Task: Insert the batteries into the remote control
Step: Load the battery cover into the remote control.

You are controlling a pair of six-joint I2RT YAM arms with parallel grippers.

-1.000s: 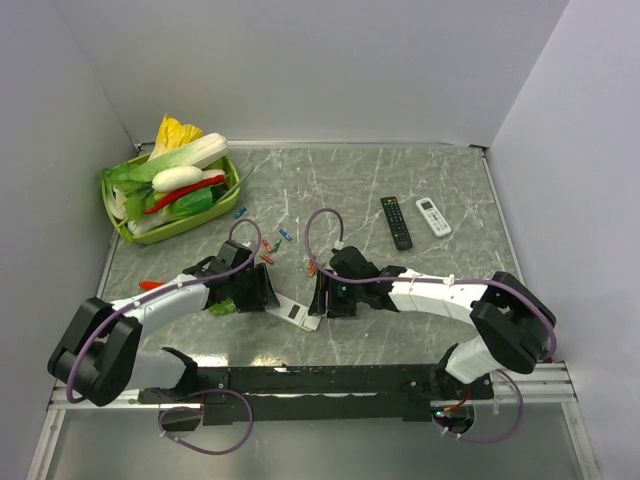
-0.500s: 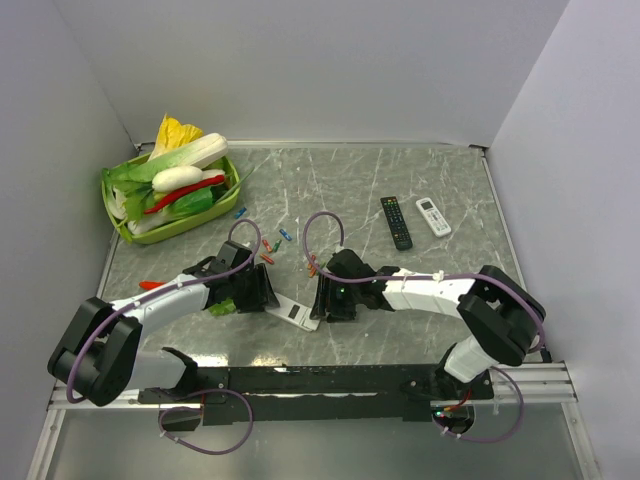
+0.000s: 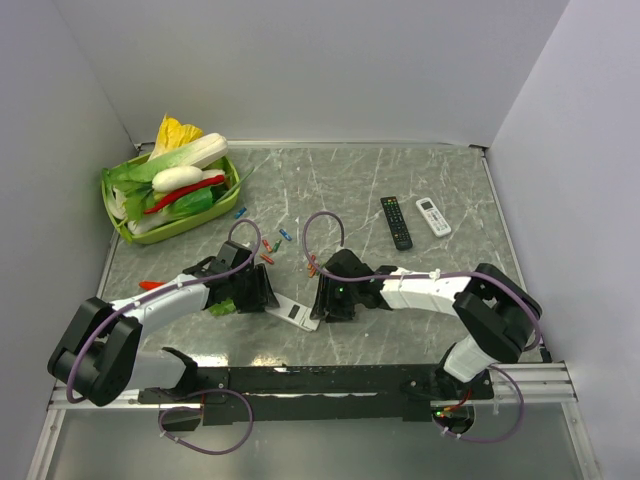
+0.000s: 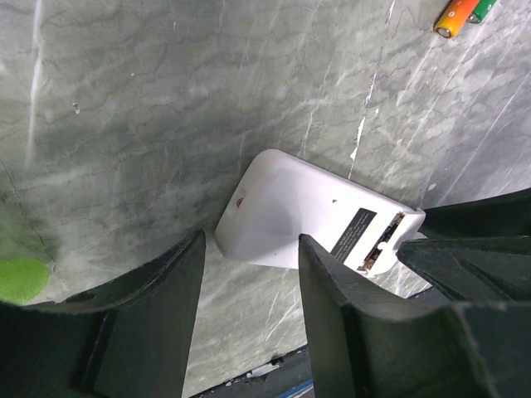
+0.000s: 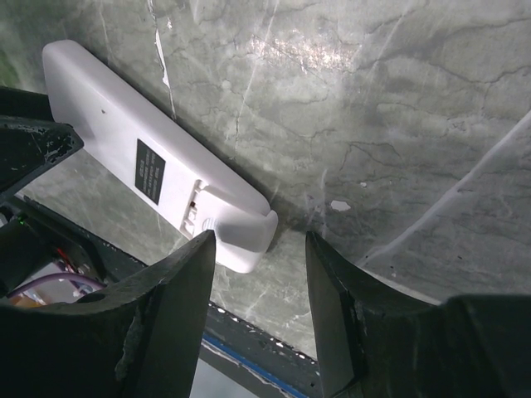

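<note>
The remote control (image 3: pixel 293 312) lies white back up on the table between my two grippers. In the left wrist view its rounded end (image 4: pixel 282 211) sits at the tips of my open left gripper (image 4: pixel 249 253), and its far end shows an opened slot. In the right wrist view the cover end (image 5: pixel 241 232) looks slid partly off, and it lies just ahead of my open right gripper (image 5: pixel 257 253), against its left finger. Several small coloured batteries (image 3: pixel 267 250) lie scattered behind the grippers. One orange and green pair (image 4: pixel 460 12) shows in the left wrist view.
A green basket (image 3: pixel 120 225) full of vegetables stands at the back left. A long black remote (image 3: pixel 396 222) and an all-white remote (image 3: pixel 433 216) lie at the back right. A green vegetable (image 3: pixel 220 307) and a red item (image 3: pixel 150 285) lie by the left arm.
My right gripper has shifted slightly down toward the remote's end. The left arm and the remote have not visibly moved.
</note>
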